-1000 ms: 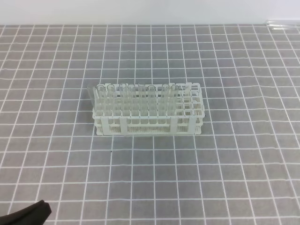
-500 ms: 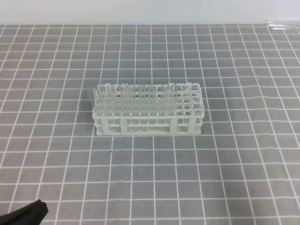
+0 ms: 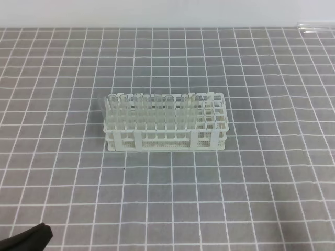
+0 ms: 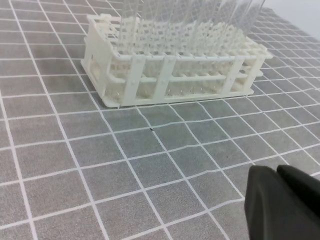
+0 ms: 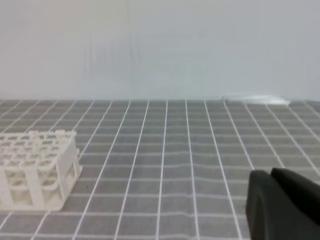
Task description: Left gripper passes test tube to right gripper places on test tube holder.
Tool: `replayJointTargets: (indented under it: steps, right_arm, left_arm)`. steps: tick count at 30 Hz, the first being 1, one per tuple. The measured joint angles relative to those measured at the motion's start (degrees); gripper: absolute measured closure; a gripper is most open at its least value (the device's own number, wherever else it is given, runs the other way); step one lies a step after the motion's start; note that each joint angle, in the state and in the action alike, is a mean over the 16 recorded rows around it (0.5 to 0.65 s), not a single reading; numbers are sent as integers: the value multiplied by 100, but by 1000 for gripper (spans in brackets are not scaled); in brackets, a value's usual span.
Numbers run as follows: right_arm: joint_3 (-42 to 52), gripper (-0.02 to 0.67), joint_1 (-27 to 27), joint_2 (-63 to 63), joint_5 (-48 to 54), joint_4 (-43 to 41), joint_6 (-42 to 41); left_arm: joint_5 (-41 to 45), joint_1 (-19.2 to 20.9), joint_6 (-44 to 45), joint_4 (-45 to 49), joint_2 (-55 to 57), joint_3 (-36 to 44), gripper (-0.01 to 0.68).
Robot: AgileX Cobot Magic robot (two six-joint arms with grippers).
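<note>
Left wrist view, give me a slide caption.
White test tube holder filled with clear tubes on gridded cloth, shut left gripper nearby.

test tube holder (image 3: 166,137): white plastic, matt, with fine mesh-like side walls and a moulded grid top.
tubes in the holder (image 3: 149,107): clear glass, smooth, faintly glossy.
test tube (image 3: 315,26), far right: clear glass, shiny.
tabletop (image 3: 251,198): grey cloth with white grid lines, matt, slightly wrinkled.
left end effector (image 4: 283,202): black plastic, smooth, dull sheen.
right end effector (image 5: 280,205): black, matt.
</note>
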Motion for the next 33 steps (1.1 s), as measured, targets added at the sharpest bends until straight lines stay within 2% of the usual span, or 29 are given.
replayJointTargets:
  steps: [17,33]
  right_arm:
    - [56,662,100,1,1081,483,-386]
    - [56,662,100,1,1183,638,-429]
  left_arm:
    - [106,-1,1,2,4,5,673]
    - [215,0,20,17,0,-5,673]
